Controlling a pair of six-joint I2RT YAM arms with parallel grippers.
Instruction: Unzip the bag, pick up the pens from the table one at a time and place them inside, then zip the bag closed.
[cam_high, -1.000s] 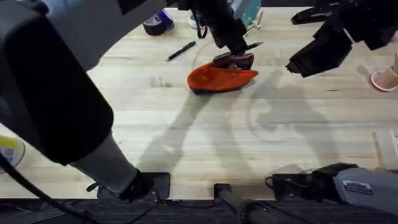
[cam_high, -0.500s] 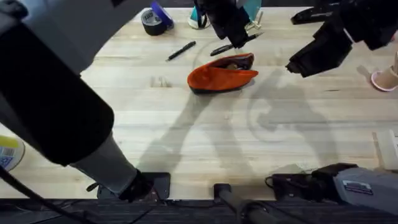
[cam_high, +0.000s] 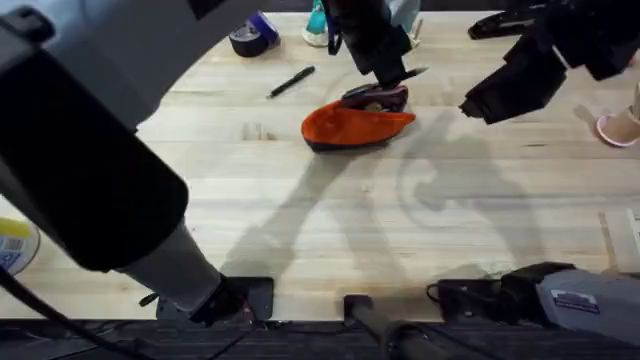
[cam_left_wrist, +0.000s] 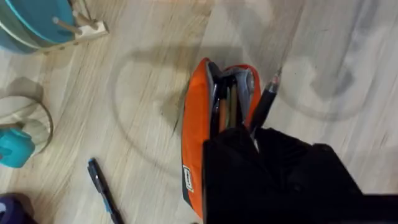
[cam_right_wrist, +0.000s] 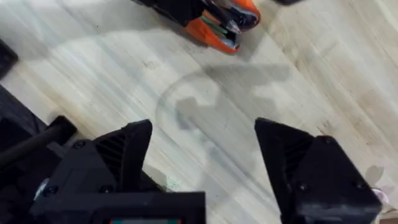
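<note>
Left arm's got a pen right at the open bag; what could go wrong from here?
The pen lies outside the bag, alongside its open rim, so released now it may drop onto the table. The left gripper pushing down could collapse or tip the soft bag. The second pen lies apart, still to fetch.

One pen (cam_high: 291, 81) on the table (cam_high: 330, 210), left of the bag (cam_high: 355, 124).

The light wooden table (cam_high: 330, 210) carries the open orange bag (cam_high: 352, 125) and one black pen (cam_high: 291, 81).
</note>
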